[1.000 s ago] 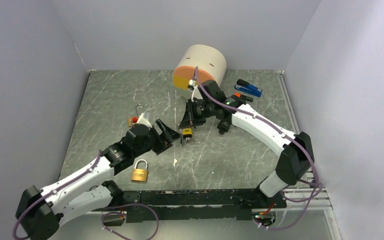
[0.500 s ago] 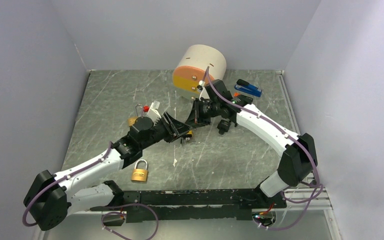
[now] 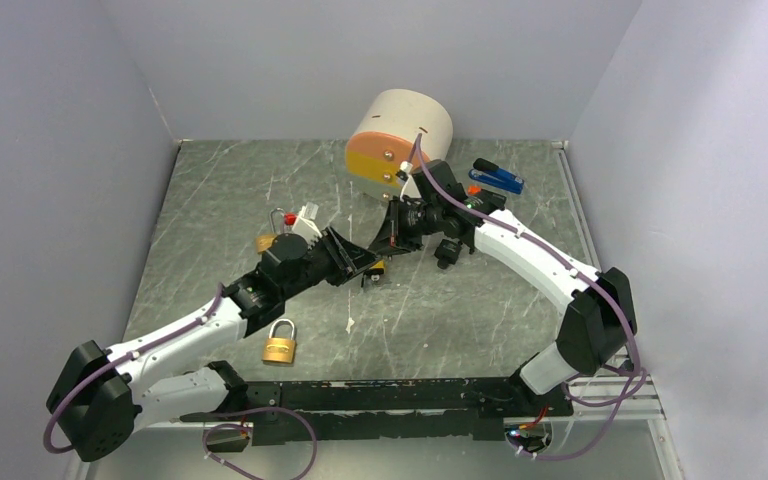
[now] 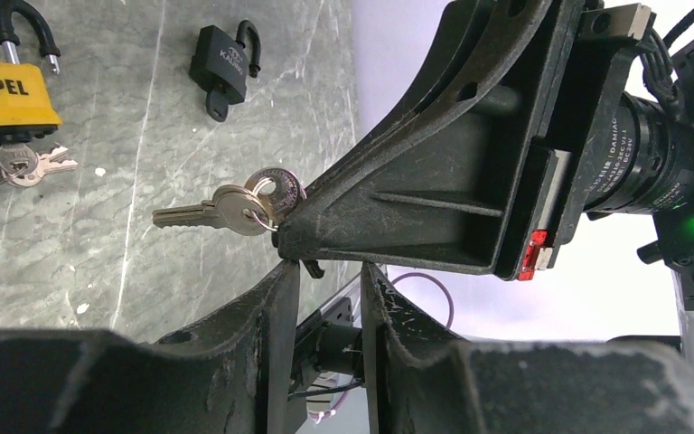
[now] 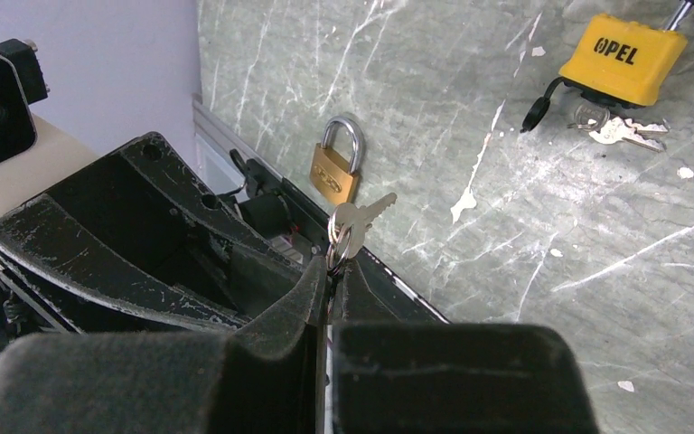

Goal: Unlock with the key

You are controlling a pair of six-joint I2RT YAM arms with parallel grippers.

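Left of the left claw and nearer the arm bases, a brass padlock [image 3: 280, 345] lies flat on the grey table [image 3: 210, 200], its shackle shut, just beside that arm's forearm; behind the claw's wrist a second lock with a silver shackle [image 3: 278, 217] is half hidden by the arm.

The left claw [image 4: 330, 271] reaches toward the middle of the table; its fingers stand a narrow gap apart and nothing sits between them. Right at its fingertips is the tip of the right claw [image 5: 330, 267]; whether the two touch I cannot tell.

The right claw is clamped tight on the ring of the keys [image 4: 235, 208]; two silver keys stick out sideways from its fingertips, held clear of the table, just above the left claw's fingers.

On the table beneath the meeting claws lies a yellow padlock [image 5: 628, 59] marked OPEL, with spare keys [image 5: 619, 128] touching its side; a black padlock [image 4: 221, 63] lies a little past it.

Beyond the right claw, toward the back wall, a beige drum [image 3: 400, 135] with an orange face rests on its side; to the right of that claw's wrist lies a blue tool [image 3: 500, 180].
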